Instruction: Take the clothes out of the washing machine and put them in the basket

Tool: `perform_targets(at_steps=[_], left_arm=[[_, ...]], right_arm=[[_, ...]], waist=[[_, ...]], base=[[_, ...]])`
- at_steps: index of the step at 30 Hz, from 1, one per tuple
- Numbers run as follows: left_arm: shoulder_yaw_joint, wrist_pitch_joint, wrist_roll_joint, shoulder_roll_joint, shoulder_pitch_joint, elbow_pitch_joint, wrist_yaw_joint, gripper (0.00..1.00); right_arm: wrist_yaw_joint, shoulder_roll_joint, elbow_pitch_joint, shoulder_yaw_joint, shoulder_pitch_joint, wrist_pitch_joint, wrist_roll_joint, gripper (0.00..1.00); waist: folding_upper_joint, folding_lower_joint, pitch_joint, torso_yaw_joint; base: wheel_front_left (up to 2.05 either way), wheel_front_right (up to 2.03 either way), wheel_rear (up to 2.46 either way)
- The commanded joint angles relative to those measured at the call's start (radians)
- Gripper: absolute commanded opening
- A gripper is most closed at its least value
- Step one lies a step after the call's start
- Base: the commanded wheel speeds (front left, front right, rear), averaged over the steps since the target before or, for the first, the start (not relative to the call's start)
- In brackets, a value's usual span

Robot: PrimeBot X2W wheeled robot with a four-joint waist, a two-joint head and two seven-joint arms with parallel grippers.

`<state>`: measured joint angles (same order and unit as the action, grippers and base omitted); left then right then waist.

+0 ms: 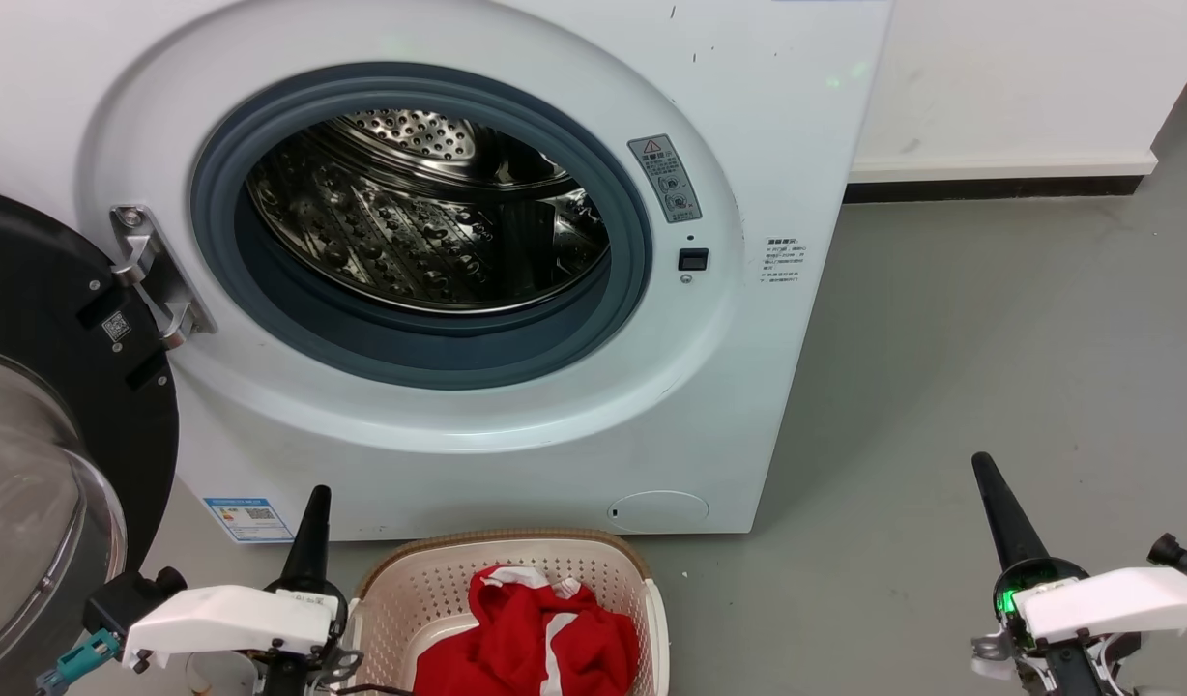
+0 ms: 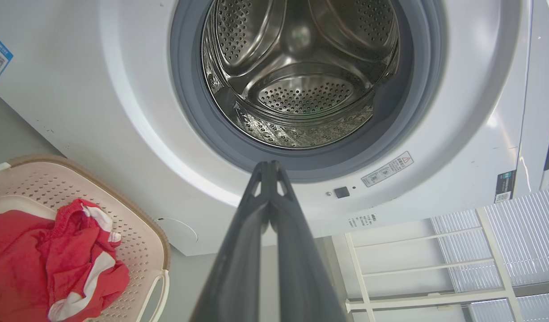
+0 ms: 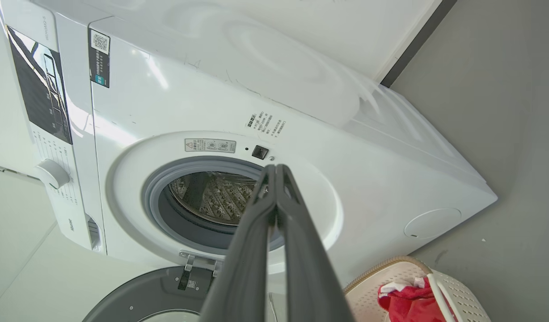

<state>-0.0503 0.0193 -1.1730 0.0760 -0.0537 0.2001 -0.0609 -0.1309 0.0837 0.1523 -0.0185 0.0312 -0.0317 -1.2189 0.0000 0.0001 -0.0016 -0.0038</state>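
On the grey floor (image 1: 990, 338), close against the foot of the large white front-loading washing machine (image 1: 767, 116), stands the cream plastic oval basket (image 1: 410, 590) with perforated sides and a brown woven-look rim. Bright red soft fabric clothes (image 1: 526, 628) lie heaped inside it, with white stripes and trim showing among the folds; they rest on the basket's bottom, below the rim. The washer's black-framed glass door (image 1: 62, 387) hangs wide open at the robot's left, held by a metal hinge (image 1: 159, 280) beside the grey-rimmed porthole, through which the perforated steel drum (image 1: 410, 242) shines. A small warning sticker (image 1: 664, 178) sits on the white ring to the right of the porthole.

The left gripper (image 1: 318, 495) is at the lower left of the head view, just beside the basket's left edge, its two long dark fingers pressed together with nothing between them. The right gripper (image 1: 982, 464) is at the lower right, well apart from the basket and over bare floor, its fingers likewise pressed together and holding nothing. Both point towards the washer's front.
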Motion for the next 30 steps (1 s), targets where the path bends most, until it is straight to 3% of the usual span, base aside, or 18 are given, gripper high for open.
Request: perform_targets(at_steps=[1, 30], left_arm=[[-0.008, 0.003, -0.016, -0.003, -0.028, -0.004, -0.005, 0.0], [-0.044, 0.061, -0.276, -0.017, -0.047, 0.027, -0.047, 0.0]], right_arm=[[0.0, 0.004, -0.003, -0.003, 0.027, -0.002, -0.019, 0.0], [0.0, -0.001, 0.056, -0.035, 0.062, -0.032, -0.27, 0.0]], waist=[[0.0, -0.0001, 0.0, 0.0], [0.0, -0.0001, 0.003, 0.002]], base=[[0.0, 0.0, 0.0], [0.0, 0.0, 0.0]])
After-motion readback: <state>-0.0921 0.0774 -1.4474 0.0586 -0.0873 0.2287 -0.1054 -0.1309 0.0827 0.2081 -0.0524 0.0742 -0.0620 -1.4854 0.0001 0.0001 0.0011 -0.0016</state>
